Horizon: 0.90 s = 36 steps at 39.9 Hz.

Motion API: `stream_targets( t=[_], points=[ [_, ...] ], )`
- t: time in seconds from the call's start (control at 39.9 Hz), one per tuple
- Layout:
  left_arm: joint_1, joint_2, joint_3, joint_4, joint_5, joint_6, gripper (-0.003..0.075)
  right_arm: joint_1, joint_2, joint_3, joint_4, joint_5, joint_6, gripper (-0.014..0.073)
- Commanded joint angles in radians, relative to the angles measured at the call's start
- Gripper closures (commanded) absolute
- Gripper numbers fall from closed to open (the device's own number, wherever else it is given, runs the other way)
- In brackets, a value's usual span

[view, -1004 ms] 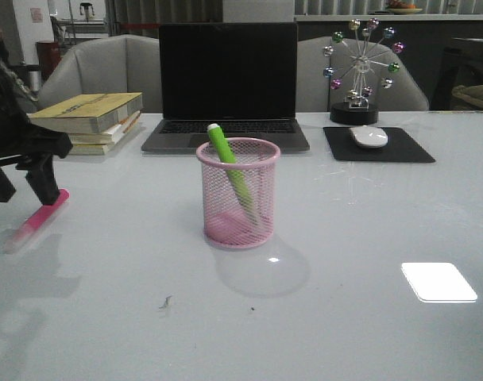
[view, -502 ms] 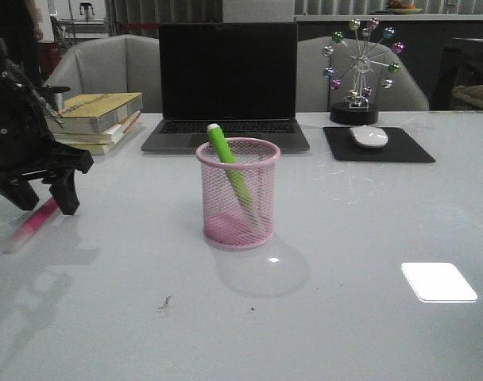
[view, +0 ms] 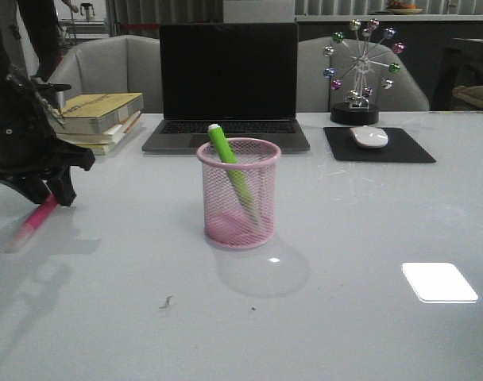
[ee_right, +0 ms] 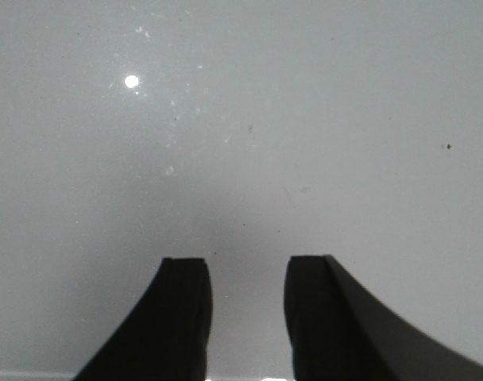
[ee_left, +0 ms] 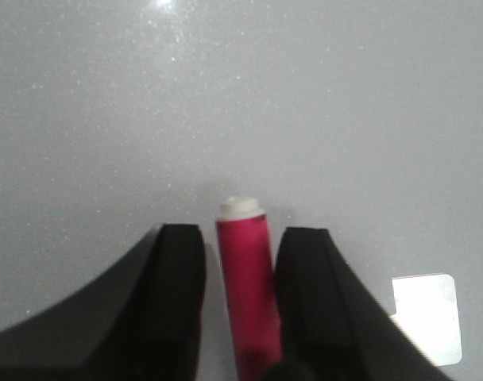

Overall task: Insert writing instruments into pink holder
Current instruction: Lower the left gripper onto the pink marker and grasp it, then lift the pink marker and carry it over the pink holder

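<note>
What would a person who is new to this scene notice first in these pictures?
First, the pink holder standing mid-table before the laptop, with the green marker leaning inside it. Next, at the table's left edge, the left gripper straddles the pink marker, with small gaps visible on both sides.

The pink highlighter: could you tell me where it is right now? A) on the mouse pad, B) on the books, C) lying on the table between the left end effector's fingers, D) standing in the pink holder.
C: the pink highlighter lies on the table between the left end effector's fingers; only the green highlighter stands in the pink holder.
</note>
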Motion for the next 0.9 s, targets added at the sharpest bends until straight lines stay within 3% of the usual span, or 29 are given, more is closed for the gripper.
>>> stream_targets(
  t=[0.0, 0.35, 0.58, 0.88],
  points=[
    [-0.006, -0.003, 0.002, -0.031, 0.062, -0.011, 0.0623, -0.008, -0.012, -0.027, 0.002, -0.056, -0.003, 0.0233],
    [-0.007, -0.129, 0.002, -0.052, 0.020, -0.011, 0.0622, -0.008, -0.012, -0.027, 0.002, -0.056, -0.003, 0.0233],
    [-0.061, -0.330, 0.002, -0.053, -0.152, -0.011, 0.0621, -0.008, -0.012, -0.027, 0.002, -0.056, -0.003, 0.0233],
    [-0.246, -0.452, 0.012, -0.054, -0.421, -0.011, 0.0621, -0.008, -0.012, -0.027, 0.002, -0.054, -0.003, 0.0233]
  ],
)
